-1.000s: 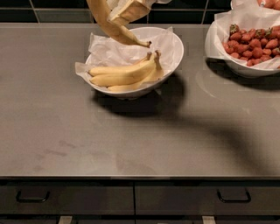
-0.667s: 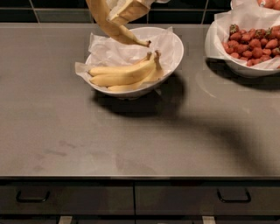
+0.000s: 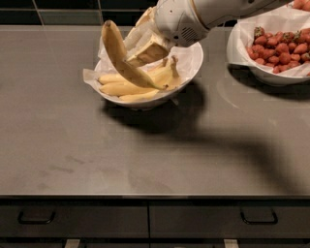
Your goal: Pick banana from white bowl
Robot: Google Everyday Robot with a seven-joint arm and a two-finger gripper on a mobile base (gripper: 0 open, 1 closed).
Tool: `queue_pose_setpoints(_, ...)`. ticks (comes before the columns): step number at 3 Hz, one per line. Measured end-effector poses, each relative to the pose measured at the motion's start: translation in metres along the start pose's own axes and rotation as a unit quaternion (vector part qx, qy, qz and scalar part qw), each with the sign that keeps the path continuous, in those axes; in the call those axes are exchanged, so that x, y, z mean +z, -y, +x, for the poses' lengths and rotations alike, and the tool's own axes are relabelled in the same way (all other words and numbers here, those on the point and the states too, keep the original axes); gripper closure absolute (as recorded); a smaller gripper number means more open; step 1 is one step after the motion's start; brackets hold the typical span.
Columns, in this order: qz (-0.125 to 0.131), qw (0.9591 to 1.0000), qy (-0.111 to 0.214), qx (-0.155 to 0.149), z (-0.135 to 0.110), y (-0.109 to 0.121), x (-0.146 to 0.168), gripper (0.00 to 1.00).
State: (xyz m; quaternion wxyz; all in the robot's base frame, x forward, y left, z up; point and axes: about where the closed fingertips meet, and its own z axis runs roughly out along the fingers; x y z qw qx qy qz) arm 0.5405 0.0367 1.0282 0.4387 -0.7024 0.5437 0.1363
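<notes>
Seen only in part: gripper [image 3: 135,58], closed on banana [image 3: 115,47] over white bowl [image 3: 192,68] near worktop [image 3: 145,155] back edge. Arm [image 3: 218,12] cropped at top. Bowl's far rim hidden behind gripper. Joined bananas [image 3: 116,89] partly masked by banana. Strawberry bowl [image 3: 271,75] cropped at back right corner. Drawer fronts [image 3: 97,220] cropped below front edge.
</notes>
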Motion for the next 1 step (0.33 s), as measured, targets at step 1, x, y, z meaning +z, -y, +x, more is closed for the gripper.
queue_pose_setpoints(1, 0.0, 1.0, 0.0, 0.0, 0.0, 0.0, 0.0, 1.0)
